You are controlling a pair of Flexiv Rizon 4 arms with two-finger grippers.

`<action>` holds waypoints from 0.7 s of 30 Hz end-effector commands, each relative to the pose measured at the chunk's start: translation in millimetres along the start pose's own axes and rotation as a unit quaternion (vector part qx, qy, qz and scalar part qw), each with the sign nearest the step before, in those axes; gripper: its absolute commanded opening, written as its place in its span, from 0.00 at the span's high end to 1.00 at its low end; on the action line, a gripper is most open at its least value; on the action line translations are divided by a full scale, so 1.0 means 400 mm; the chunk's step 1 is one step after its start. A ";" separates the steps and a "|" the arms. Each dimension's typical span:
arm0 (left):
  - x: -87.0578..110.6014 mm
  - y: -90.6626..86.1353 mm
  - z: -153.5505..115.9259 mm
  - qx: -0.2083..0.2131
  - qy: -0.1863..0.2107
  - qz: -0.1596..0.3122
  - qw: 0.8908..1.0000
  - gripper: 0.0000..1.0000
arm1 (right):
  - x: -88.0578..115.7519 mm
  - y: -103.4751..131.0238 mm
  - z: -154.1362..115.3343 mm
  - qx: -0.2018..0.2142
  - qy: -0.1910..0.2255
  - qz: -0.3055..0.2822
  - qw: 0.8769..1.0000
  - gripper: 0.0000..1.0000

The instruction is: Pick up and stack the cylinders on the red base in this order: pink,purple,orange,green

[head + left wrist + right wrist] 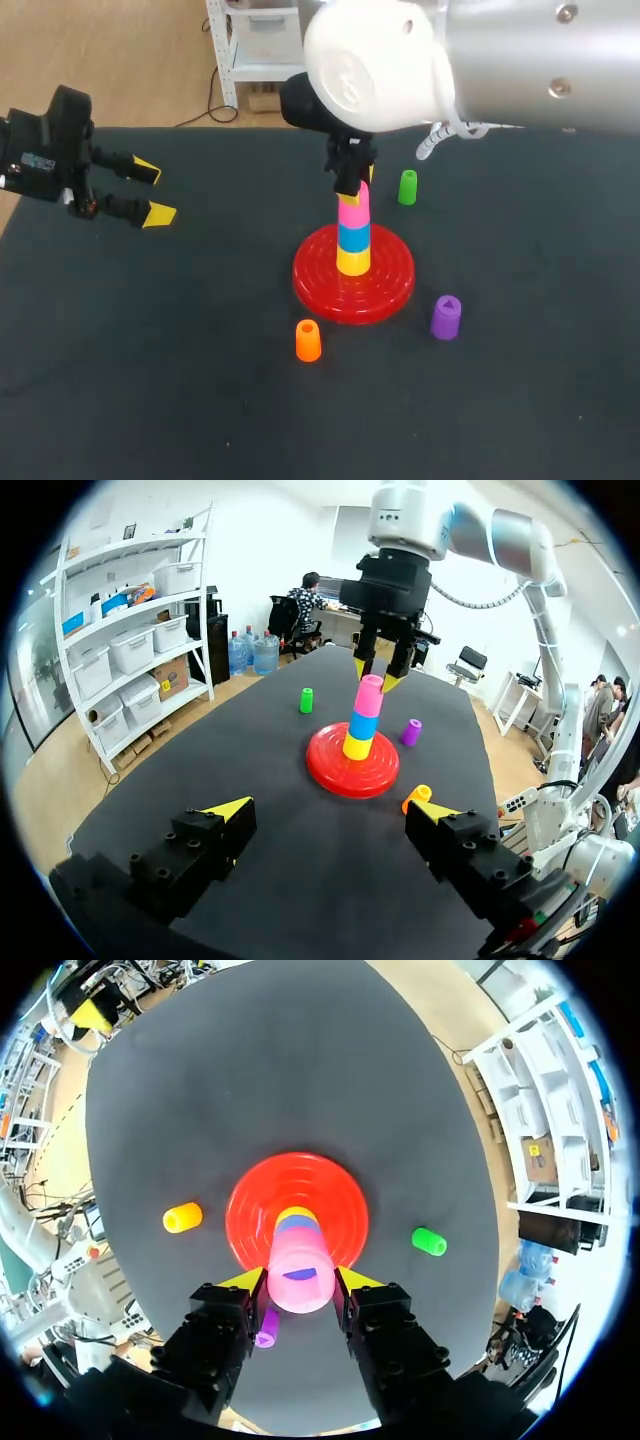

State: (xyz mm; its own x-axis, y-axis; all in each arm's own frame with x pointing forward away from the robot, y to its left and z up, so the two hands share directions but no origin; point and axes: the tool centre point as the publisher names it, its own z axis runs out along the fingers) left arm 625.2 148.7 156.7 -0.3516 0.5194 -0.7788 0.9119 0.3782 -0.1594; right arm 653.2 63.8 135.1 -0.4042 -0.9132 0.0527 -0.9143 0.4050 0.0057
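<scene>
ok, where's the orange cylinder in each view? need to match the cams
Head view: orange cylinder in front of the red base, left of the purple cylinder.
Left wrist view: orange cylinder just ahead of one finger of the left gripper, short of the red base.
Right wrist view: orange cylinder beside the red base, opposite the green cylinder.
Shared landmark: red base.

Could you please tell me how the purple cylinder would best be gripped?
Probably from straight above, across the side walls of the small purple plastic cylinder: it stands upright on the black table, apart from the round red base.
</scene>
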 end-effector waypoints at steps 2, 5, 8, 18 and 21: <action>0.004 0.000 0.000 -0.001 -0.003 0.001 1.000 0.00 | -0.012 -0.024 0.013 -0.008 0.007 0.004 1.000 1.00; 0.004 0.000 0.000 -0.001 -0.003 0.001 1.000 0.00 | -0.013 -0.022 0.024 -0.018 0.010 0.006 1.000 1.00; 0.004 0.000 0.000 -0.001 -0.003 0.001 1.000 0.00 | -0.013 -0.016 0.040 -0.032 0.012 0.005 0.999 1.00; 0.004 0.000 0.000 -0.001 -0.003 0.001 1.000 0.00 | -0.010 -0.001 0.052 -0.043 0.021 0.000 0.999 1.00; 0.004 0.000 0.000 -0.001 -0.003 0.001 1.000 0.00 | -0.005 -0.010 0.027 -0.046 0.009 0.004 0.999 0.00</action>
State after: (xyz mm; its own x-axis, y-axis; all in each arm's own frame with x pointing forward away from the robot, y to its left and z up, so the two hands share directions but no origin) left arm 625.2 148.8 156.7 -0.3517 0.5194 -0.7788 0.9119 0.3783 -0.1595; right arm 654.7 67.7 129.3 -0.4051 -0.9102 0.0864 -0.9065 0.4121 0.0921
